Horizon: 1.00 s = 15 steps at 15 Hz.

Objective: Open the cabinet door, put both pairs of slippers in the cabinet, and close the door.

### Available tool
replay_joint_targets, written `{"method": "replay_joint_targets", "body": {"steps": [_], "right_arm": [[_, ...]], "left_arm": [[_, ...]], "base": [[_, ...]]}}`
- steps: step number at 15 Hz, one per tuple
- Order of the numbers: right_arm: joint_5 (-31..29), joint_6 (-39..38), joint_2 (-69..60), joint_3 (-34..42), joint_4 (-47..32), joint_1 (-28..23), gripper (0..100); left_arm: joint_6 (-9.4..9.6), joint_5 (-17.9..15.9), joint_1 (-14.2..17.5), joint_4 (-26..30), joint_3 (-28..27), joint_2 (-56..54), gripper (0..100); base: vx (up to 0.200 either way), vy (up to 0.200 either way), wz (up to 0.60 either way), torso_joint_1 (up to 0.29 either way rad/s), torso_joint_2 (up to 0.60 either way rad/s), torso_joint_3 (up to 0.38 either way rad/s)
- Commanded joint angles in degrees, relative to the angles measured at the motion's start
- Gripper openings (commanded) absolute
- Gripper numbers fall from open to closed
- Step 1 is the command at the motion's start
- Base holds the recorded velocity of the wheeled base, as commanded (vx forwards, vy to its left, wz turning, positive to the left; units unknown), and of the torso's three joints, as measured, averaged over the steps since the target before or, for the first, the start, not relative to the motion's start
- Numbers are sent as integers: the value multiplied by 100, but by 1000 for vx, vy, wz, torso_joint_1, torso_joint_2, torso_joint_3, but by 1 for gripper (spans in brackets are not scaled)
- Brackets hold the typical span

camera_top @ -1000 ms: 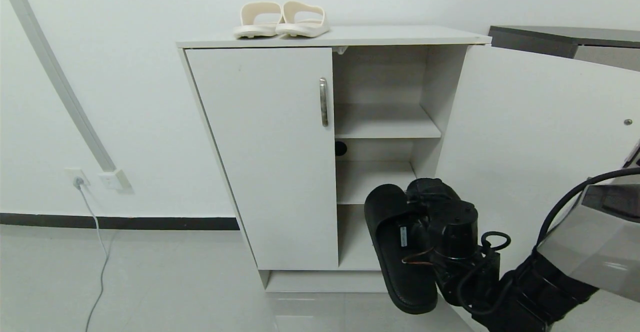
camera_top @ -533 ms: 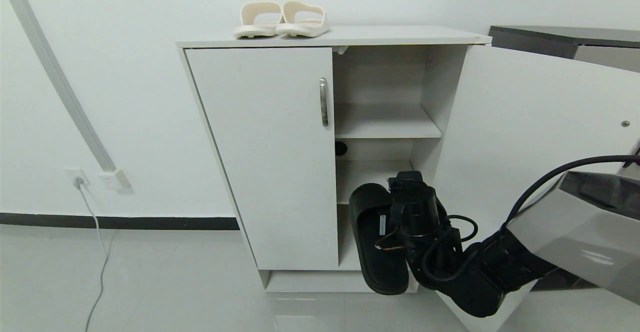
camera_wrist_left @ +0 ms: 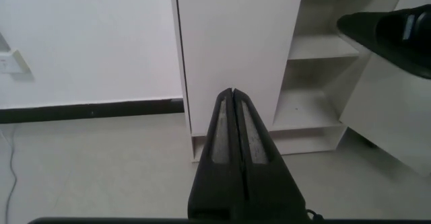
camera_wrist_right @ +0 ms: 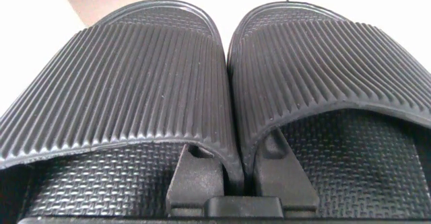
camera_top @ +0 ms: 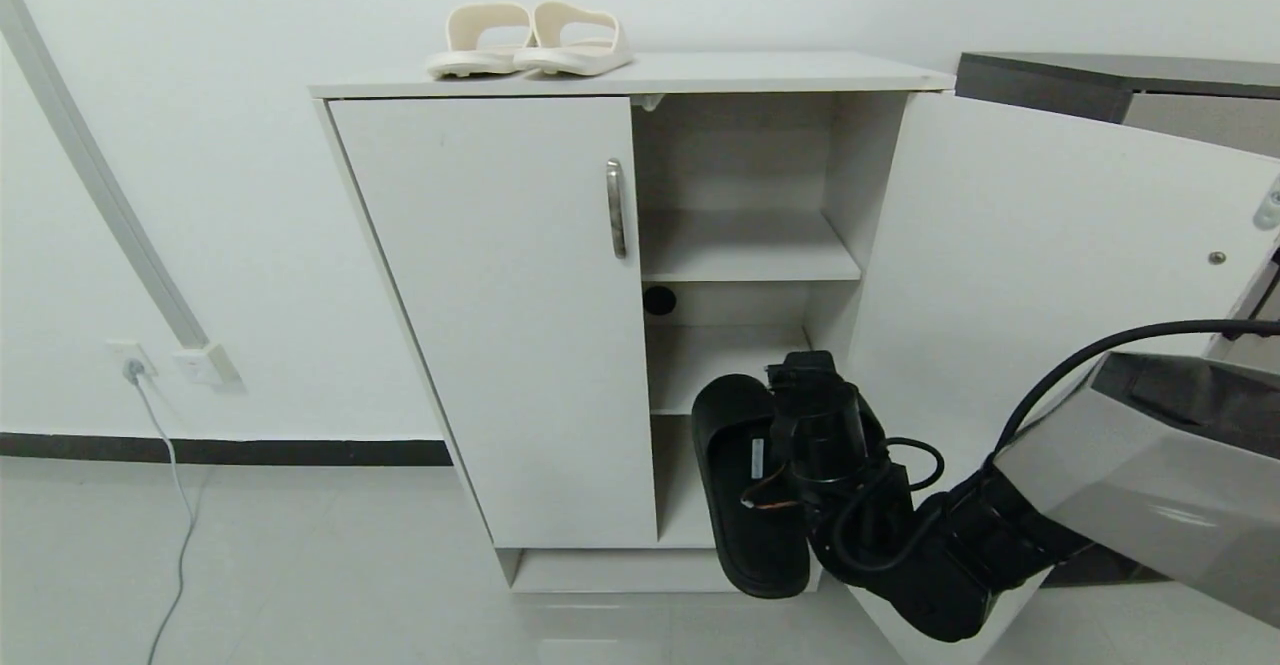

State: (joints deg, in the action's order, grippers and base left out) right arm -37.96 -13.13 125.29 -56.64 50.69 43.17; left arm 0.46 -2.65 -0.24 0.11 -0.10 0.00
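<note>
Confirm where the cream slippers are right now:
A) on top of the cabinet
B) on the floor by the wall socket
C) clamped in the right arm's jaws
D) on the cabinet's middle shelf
A: the cream slippers rest side by side on the top panel of the cabinet; the pair held up in front of the open side is the black slippers.

Indoor room, home-like or test space, undetermined. Evidence: white shoe cabinet point(camera_top: 490, 325) against bare white wall point(camera_top: 200, 95). Left of cabinet: wall socket point(camera_top: 125, 355), black skirting strip point(camera_top: 220, 450). Before cabinet: glossy pale floor tiles point(camera_top: 300, 575).
</note>
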Motion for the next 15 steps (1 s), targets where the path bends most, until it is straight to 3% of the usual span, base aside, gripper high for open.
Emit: {"method": "replay_joint_targets", "body": {"steps": [1,15], "right_arm": [[-1,-5,83,4,20,43,0],[52,3,557,-58,363,139,0]], "left_arm": [[6,1,7,-2,1,9,0],[6,-8,7,-2,1,9,0]], "base": [[0,0,0,0,0,0],[0,0,0,1,0,-20]]}}
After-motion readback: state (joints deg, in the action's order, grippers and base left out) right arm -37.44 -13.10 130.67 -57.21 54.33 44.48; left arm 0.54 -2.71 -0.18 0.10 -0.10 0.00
